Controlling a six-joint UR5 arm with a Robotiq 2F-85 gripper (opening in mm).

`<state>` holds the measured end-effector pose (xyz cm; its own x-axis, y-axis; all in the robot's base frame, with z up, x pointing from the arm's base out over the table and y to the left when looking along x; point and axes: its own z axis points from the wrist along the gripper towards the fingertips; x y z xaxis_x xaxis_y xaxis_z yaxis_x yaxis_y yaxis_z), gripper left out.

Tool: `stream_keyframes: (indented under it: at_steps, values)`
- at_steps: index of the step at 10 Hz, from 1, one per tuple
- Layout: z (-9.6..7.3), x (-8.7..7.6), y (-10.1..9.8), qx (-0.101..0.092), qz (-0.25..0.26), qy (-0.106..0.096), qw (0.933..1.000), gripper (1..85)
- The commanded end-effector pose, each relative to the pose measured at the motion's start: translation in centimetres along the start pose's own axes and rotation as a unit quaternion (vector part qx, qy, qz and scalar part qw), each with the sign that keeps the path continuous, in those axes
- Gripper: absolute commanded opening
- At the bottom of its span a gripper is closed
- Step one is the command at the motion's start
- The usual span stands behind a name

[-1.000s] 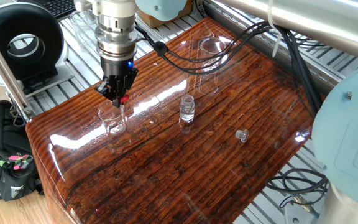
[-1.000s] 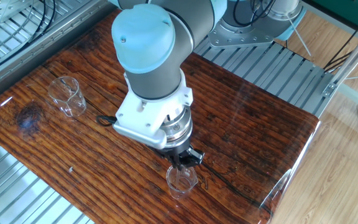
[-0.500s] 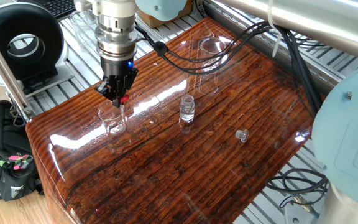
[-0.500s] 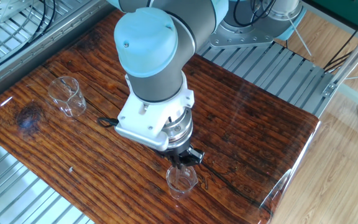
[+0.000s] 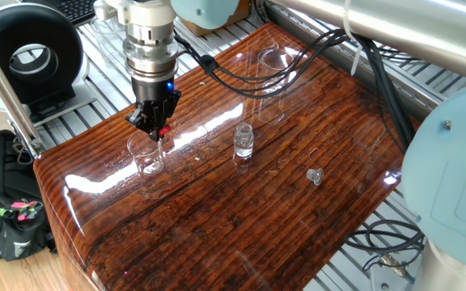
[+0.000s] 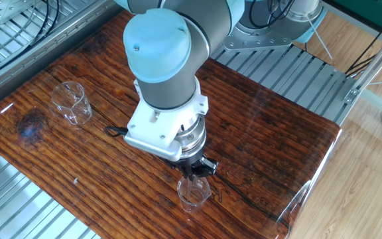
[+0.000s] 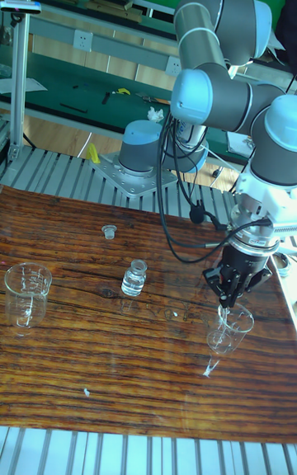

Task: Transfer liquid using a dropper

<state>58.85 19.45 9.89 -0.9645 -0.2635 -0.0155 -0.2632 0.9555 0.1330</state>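
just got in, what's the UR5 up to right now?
The arm's two-finger gripper is shut on a thin clear dropper with a small red bulb, held upright with its tip down inside a small clear glass beaker near the table's edge. A small clear glass vial stands open mid-table, with its small cap lying apart from it. A second, larger clear beaker sits toward the far end. Liquid levels are too faint to judge.
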Motion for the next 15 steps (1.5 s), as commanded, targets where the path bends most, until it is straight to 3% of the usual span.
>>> stream_keyframes:
  at_steps: [1, 6, 10, 15]
  values:
    - [0.0, -0.1, 0.0, -0.001, -0.005, -0.001, 1.0, 13.3]
    - [0.1, -0.1, 0.0, 0.0, -0.013, 0.001, 0.9999, 22.0]
    - [0.1, -0.1, 0.1, 0.0, -0.013, 0.0, 0.9999, 24.0]
    - [-1.7, 0.4, 0.9, -0.011, -0.018, -0.017, 0.9996, 28.3]
